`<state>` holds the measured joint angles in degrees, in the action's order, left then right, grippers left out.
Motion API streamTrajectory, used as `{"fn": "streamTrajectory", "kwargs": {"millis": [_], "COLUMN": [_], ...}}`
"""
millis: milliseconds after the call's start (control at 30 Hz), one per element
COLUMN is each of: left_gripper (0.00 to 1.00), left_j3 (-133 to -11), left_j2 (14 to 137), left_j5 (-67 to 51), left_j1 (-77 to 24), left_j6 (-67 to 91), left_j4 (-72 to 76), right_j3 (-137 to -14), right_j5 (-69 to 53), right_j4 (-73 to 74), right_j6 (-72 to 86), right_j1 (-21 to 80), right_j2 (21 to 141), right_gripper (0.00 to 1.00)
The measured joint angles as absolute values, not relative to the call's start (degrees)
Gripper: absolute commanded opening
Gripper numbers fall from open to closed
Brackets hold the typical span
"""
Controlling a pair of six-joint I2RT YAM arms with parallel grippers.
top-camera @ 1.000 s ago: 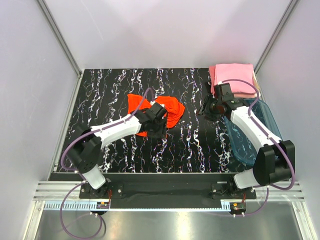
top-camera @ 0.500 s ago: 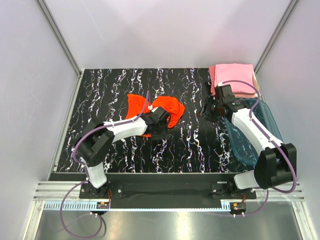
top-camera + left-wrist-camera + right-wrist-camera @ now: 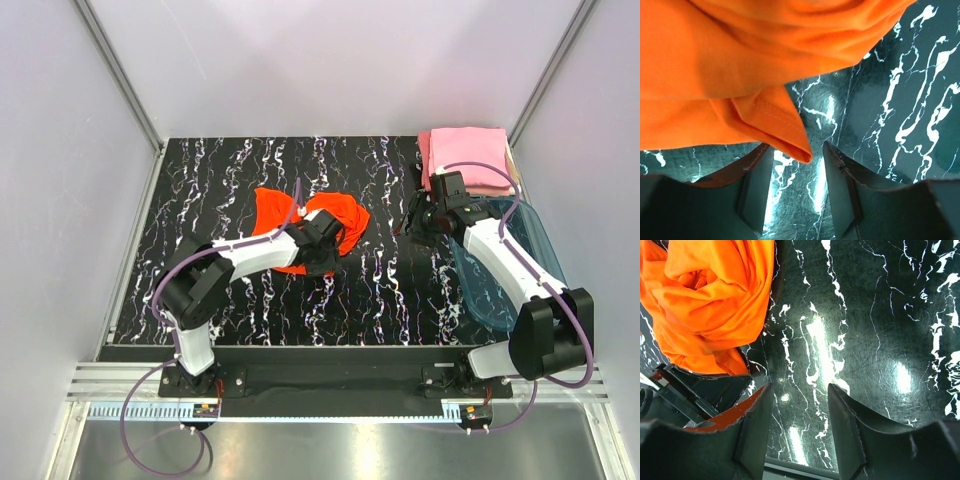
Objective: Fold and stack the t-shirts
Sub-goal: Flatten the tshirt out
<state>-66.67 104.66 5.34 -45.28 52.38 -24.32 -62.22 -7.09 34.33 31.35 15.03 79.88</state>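
Orange-red t-shirt (image 3: 342,212) is lying crumpled mid-table (image 3: 220,180), soft and light, likely bunching when pulled. Left gripper (image 3: 797,150) is straddling its hemmed corner (image 3: 782,127), fingers apart and nothing pinched: a sensible hold. Right gripper (image 3: 800,390) is hovering to the right with fingers spread, near the folded pink shirts (image 3: 465,160).

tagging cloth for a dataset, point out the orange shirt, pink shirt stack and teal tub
orange shirt (image 3: 272,205), top external view, bare cloth near its far edge
pink shirt stack (image 3: 468,150), top external view, middle of top fold
teal tub (image 3: 532,233), top external view, bare wall at far end
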Motion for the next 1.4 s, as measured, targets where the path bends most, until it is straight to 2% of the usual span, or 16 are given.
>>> {"fn": "streamTrajectory", "kwargs": {"millis": [133,500,567,600,633,667,900,1167,1400], "left_gripper": [0.42,0.4,0.32,0.13,0.04,0.0,0.0,0.0,0.0], "left_j3": [-67.18,-67.66,-68.18,-68.51,-68.88,-69.32,-70.0,-68.79,-66.43], "left_j2": [105.34,105.67,106.06,106.28,106.5,106.69,101.54,78.3,74.96], "left_j5": [5.34,5.93,6.0,6.02,6.0,5.91,4.86,10.76,14.72], "left_j1": [-45.04,-44.8,-44.8,-44.8,-44.8,-44.77,-44.75,-44.69,-44.56], "left_j6": [52.36,52.34,52.12,51.9,51.66,50.83,43.77,33.34,27.4], "left_j4": [-24.36,-25.21,-25.52,-25.63,-25.71,-25.96,-29.65,-38.94,-42.09], "right_j3": [-62.22,-62.17,-62.02,-61.87,-61.67,-61.49,-63.77,-72.88,-74.96], "right_j5": [-7.09,-7.07,-7.03,-7.01,-6.96,-6.96,-6.68,-6.5,-6.46], "right_j4": [34.33,34.3,34.2,34.11,34.11,34.06,31.73,24.67,19.31], "right_j6": [31.24,31.0,31.0,30.98,31.0,31.07,34.41,40.32,44.93], "right_j1": [15.03,15.03,15.03,15.03,15.03,15.03,15.03,15.09,17.39], "right_j2": [79.88,79.88,79.88,79.88,79.88,79.99,88.42,105.23,112.12], "right_gripper": [0.55,0.56,0.56,0.56,0.55,0.55,0.52,0.52,0.52]}}
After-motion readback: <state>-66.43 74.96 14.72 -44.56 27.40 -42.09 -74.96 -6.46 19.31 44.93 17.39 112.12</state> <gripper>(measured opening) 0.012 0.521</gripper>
